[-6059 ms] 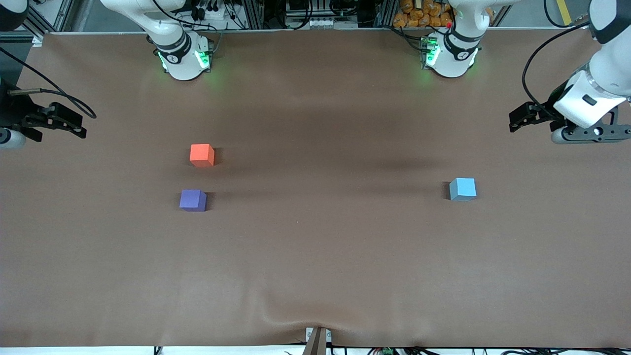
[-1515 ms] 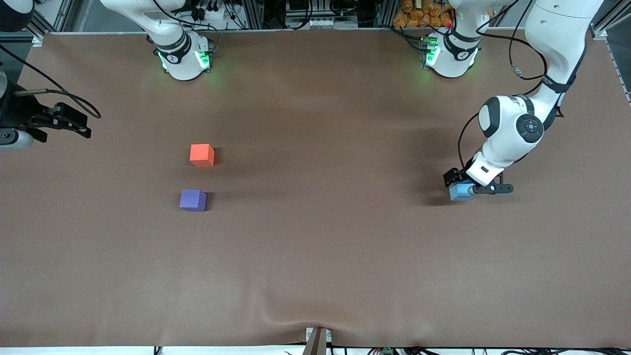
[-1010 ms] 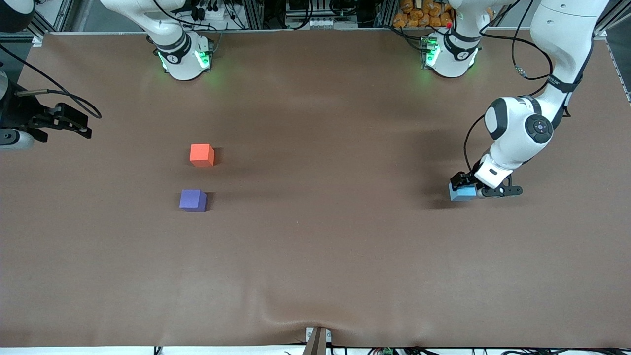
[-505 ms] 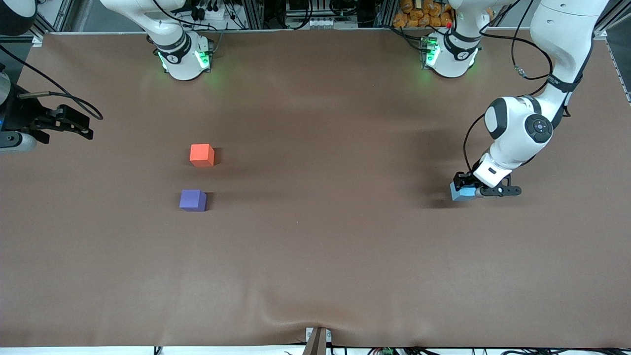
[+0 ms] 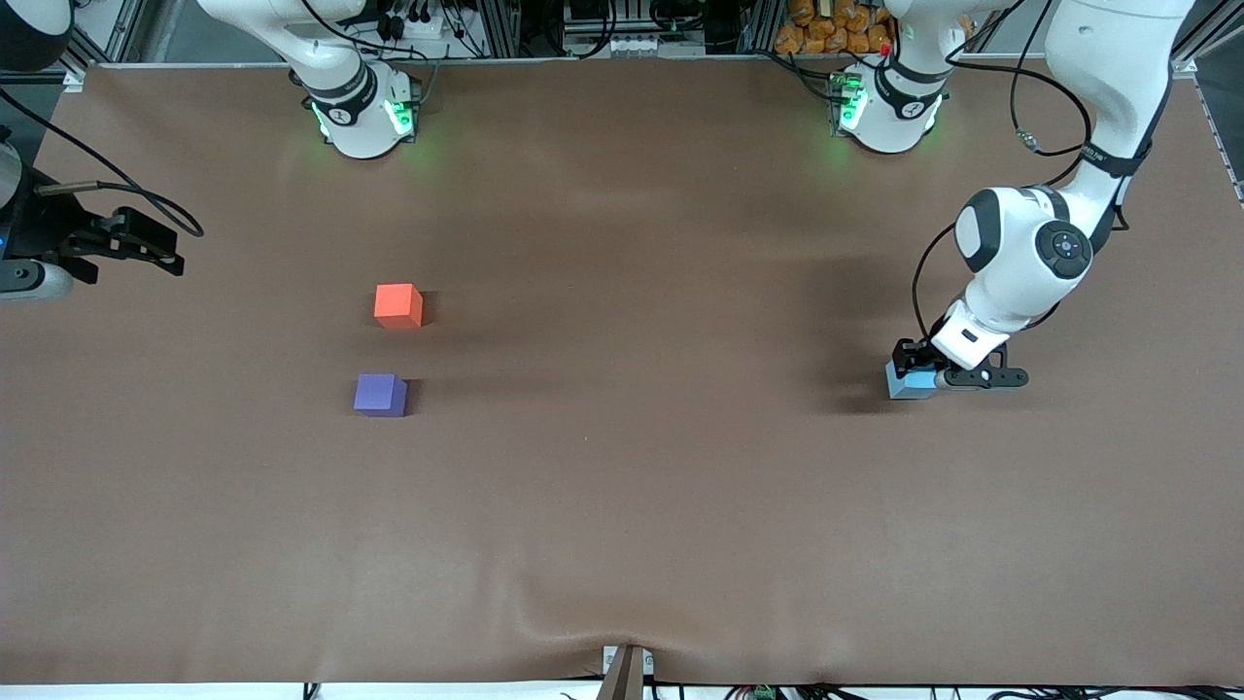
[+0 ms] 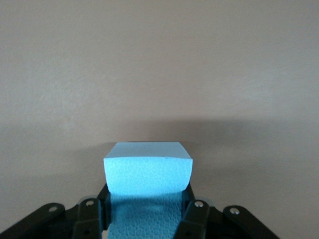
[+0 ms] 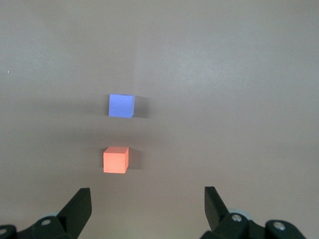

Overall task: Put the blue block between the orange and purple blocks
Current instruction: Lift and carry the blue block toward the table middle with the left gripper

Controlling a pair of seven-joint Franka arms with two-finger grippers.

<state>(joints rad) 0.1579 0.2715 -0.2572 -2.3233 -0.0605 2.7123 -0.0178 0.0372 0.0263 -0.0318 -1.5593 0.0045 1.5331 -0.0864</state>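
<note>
The left tool [image 5: 918,374] sits low at the left arm's end of the worktop [image 5: 622,506], its fingers [image 6: 195,211] pinching the blue block [image 6: 147,172], which appears to be just off the surface. The right tool [image 7: 147,204] waits spread wide over the right arm's end, the orange block [image 5: 398,305] and purple block [image 5: 380,395] well apart from the blue one. Risk, judged: the gap between orange and purple looks barely wider than one block, so a slightly skewed carry or off-centre grip could knock either neighbour on the way down.
</note>
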